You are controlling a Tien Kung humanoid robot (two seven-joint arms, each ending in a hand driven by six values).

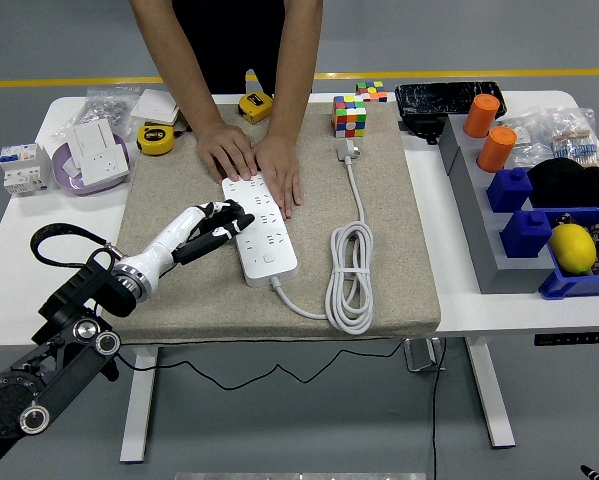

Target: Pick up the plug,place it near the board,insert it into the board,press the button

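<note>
The white power board [262, 235] lies on the beige mat [169, 195], its button end toward me. Its white plug [346, 150] rests on the mat at the far right of the board, with the cable coiled [349, 278] beside it. My left hand [222, 222] reaches in from the lower left, fingers spread and holding nothing, fingertips [241, 222] touching the board's left edge. A person at the far side presses both hands [254, 160] flat on the board's far end. My right arm is out of view.
Rubik's cubes [349, 115] stand behind the plug. Two yellow tape measures [156, 139], a purple plate of white sockets [91, 158] and a breaker [19, 167] sit at the left. Orange cylinders [496, 148], blue bins [527, 232] and a lemon [571, 247] crowd the right.
</note>
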